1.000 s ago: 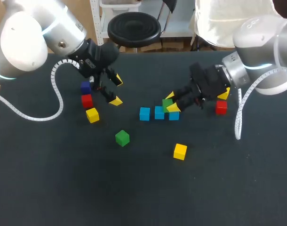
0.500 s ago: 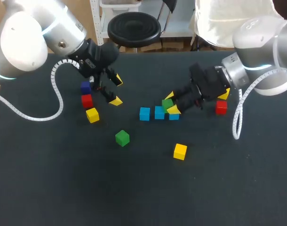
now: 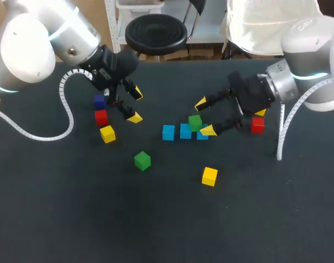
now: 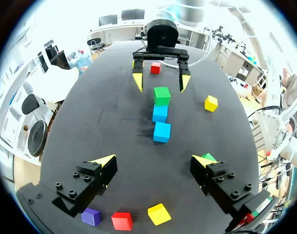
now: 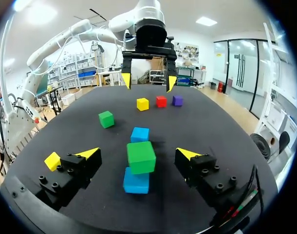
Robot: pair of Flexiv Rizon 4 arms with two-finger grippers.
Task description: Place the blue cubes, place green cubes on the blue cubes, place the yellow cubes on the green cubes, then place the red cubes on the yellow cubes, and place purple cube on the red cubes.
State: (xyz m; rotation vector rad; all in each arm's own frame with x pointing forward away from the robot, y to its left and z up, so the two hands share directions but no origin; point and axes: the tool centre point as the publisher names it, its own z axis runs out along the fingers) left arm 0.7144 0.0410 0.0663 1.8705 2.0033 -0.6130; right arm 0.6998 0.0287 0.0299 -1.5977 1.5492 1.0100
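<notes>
Fingers of the right gripper stand apart. The green cube sits between them atop the blue cubes. The left gripper is spread too. Three blue, two green, the spare green cube at 8 o'clock, then three yellow cubes, two red cubes, one purple cube.

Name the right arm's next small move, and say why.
Probably lift the right gripper back and clear: its fingers stand open, apart from the green cube, which already sits on the blue cubes. Next, the loose green cube awaits.
</notes>
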